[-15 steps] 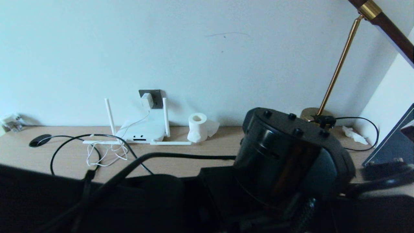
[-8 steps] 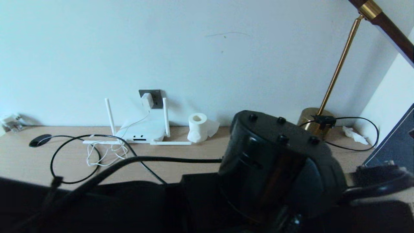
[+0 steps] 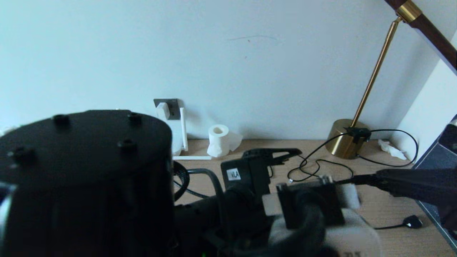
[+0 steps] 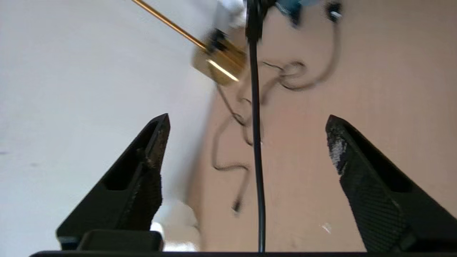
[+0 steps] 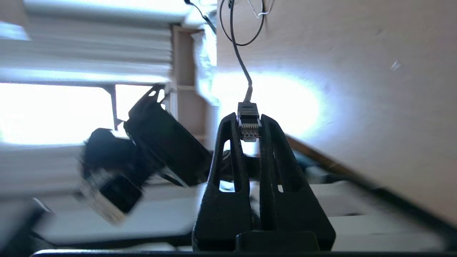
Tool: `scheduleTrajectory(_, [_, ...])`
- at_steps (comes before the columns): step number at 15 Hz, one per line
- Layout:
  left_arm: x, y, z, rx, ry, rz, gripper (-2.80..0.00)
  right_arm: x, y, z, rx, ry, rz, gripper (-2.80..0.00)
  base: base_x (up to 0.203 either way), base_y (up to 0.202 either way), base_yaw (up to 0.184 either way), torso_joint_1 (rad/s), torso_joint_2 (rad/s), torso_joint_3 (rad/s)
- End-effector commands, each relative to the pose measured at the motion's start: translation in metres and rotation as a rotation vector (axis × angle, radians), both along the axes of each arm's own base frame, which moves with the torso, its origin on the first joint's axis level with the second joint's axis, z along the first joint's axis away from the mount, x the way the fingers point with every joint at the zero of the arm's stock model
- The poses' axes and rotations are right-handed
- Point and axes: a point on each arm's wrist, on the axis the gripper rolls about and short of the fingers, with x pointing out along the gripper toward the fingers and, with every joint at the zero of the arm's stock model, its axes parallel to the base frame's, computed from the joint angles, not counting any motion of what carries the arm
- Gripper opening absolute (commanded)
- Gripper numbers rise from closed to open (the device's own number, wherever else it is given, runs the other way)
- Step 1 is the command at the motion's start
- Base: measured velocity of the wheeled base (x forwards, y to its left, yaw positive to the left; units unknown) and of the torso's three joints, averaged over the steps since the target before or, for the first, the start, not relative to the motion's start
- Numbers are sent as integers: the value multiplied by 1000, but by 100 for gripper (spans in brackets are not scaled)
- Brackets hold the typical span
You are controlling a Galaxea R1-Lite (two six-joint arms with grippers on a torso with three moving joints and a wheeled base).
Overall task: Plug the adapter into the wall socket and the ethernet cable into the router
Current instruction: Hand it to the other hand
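Note:
The white adapter (image 3: 162, 110) sits plugged into the dark grey wall socket (image 3: 173, 107). Only a sliver of the router (image 3: 176, 141) and two of its antennas show beside my left arm's big black joint. My left gripper (image 3: 276, 155) (image 4: 246, 119) hovers over the middle of the desk, pointing right, open. The black ethernet cable (image 4: 256, 150) runs untouched between its jaws. My right gripper (image 5: 249, 116) reaches in from the right, high over the desk, shut on the ethernet cable's clip plug (image 5: 249, 123).
A toilet-paper roll (image 3: 218, 140) stands by the wall. A brass lamp base (image 3: 344, 142) sits at the back right with thin black cords (image 3: 314, 167) looping in front. A small black plug (image 3: 412, 223) lies near the front right, beside a dark flat panel (image 3: 437, 160).
The big black arm joint has swept from the centre-right to the left of the head view, covering most of the router. Both grippers have come into sight over the desk.

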Motion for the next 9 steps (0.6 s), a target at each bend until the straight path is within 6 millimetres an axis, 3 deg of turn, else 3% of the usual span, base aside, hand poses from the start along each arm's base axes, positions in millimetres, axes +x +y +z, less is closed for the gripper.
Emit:
scheduleTrajectory(1, [11,-9,-7,-29,-22,12,0,24,4,-6,22,117,-7,-280,0,0,0,0,0,0])
scheduleTrajectory(6, [75,17,-9,-107,-102,69,0,81,18,12,97,224,97,-280,0,0,0,0,0,0])
scheduleTrajectory(9, [100,25,-16,-156,-160,26,0,117,36,22,129,276,132,-280,0,0,0,0,0,0])
